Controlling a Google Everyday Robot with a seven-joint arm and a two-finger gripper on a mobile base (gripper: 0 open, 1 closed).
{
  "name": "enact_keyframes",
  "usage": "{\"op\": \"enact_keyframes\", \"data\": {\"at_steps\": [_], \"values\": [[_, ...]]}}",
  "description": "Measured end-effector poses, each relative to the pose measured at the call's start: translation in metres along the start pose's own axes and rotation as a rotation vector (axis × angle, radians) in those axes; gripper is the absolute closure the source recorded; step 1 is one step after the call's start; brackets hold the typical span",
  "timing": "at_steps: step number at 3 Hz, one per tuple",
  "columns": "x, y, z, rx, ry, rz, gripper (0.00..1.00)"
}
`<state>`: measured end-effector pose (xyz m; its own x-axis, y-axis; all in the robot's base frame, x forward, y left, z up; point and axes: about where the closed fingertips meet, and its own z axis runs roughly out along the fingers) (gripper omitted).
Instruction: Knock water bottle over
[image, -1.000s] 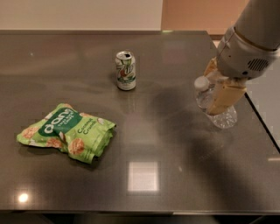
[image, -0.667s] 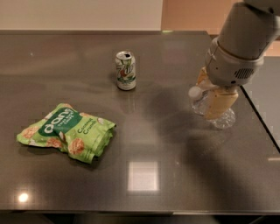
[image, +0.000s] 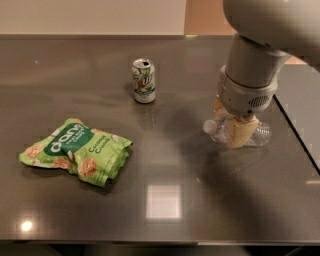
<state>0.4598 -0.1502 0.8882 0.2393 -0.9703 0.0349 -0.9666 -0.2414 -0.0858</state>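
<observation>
water bottle (image: 261, 135) now tipped flat, claw (image: 236, 131) lowered over it

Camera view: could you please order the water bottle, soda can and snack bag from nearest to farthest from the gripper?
The gripper is low on the right.
1. Water bottle: right at the gripper.
2. Soda can: to the left, farther back.
3. Snack bag: far left, nearer the front.

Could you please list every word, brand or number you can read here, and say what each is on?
"dan": large white letters on the green snack bag.
Smaller print on that bag: too blurred to read.
Logo on the soda can: too blurred to read.
Label on the water bottle, under the gripper to the right of the soda can: unreadable.
</observation>
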Motion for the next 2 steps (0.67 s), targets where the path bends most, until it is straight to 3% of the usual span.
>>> {"op": "enact_keyframes", "data": {"at_steps": [2], "values": [[-0.0116,0.0032,0.0232,-0.033,0.011,-0.039,0.13]]}}
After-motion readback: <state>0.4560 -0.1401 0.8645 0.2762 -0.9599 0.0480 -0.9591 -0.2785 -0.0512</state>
